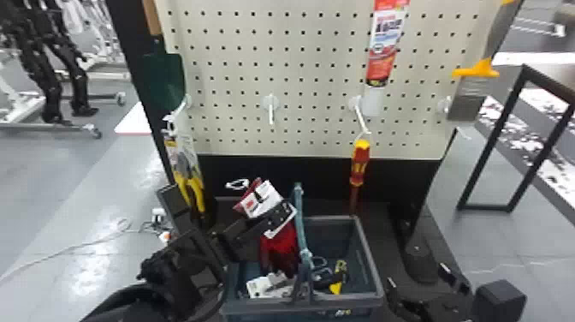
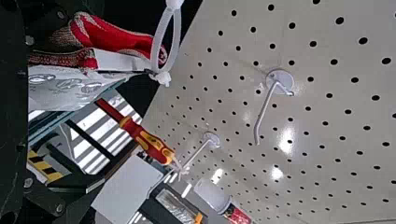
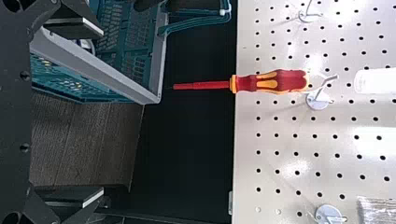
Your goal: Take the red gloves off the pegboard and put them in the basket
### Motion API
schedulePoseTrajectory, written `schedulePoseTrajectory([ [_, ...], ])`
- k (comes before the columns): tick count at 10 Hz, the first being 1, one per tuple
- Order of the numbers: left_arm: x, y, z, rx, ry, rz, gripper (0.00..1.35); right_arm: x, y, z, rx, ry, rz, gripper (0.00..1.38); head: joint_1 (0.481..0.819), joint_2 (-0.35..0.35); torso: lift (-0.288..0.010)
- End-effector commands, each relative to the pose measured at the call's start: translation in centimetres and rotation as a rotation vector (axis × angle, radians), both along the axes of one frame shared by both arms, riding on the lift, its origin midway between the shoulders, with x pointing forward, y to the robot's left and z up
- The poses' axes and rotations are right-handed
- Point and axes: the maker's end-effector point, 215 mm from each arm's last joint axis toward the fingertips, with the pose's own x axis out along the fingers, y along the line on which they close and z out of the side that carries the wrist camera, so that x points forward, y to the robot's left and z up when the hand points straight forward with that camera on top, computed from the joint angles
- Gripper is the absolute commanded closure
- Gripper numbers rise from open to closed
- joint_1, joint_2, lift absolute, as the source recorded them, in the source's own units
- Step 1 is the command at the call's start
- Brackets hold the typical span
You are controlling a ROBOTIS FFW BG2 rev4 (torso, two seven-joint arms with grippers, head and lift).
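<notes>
Left gripper: at the near left of the basket; in the head view the black gripper (image 1: 256, 225) overlaps the glove card. Closure: cannot tell whether it pinches the gloves.
Right gripper: low, to the right of the basket (image 1: 351, 301); the gripper (image 1: 418, 276) is wide, its two fingers well apart.
Red gloves: off the pegboard (image 1: 308, 128), upright; the red part (image 1: 280, 248) is below the left gripper, over the basket opening. Contact with the basket contents: cannot tell.
Glove card: white and red (image 1: 259, 199), tilted, at the left gripper and partly covered by it.
White loop: on the gloves (image 2: 164, 39), above the left gripper.
Basket: below and right of the left gripper, left of the right one; its handle (image 1: 299, 222) stands up just right of the left gripper.
Basket contents: a white package (image 1: 259, 287) below the left gripper; a yellow-and-black tool (image 1: 338, 284) to its lower right.
Screwdriver: red and yellow (image 1: 359, 160), hanging from a hook, above and right of the left gripper.
Yellow-handled tool: in packaging (image 1: 188, 180), left of the left gripper.
Scraper: yellow and grey (image 1: 470, 94), hung above the right gripper.
</notes>
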Motion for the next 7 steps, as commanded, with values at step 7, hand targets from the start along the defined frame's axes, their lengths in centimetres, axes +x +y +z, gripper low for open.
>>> schedulePoseTrajectory([
  [7, 0.10, -0.05, 0.32, -0.004, -0.006, -0.001, 0.26, 0.05, -0.01, -0.03, 0.001, 0.001, 0.000, 0.12, 0.549, 0.000, -0.100],
])
